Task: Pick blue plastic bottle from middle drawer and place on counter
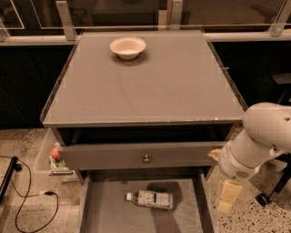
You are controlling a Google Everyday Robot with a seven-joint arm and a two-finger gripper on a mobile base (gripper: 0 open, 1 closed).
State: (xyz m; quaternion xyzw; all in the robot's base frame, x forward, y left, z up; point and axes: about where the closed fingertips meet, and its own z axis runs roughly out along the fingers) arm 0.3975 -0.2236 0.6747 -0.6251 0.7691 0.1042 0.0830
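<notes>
Office-like test space: terrazzo floor (25, 139), glass partitions (113, 11), grey cabinet (113, 157), loose cable (32, 196); gripper (227, 198) low, right of middle drawer (109, 214).
</notes>
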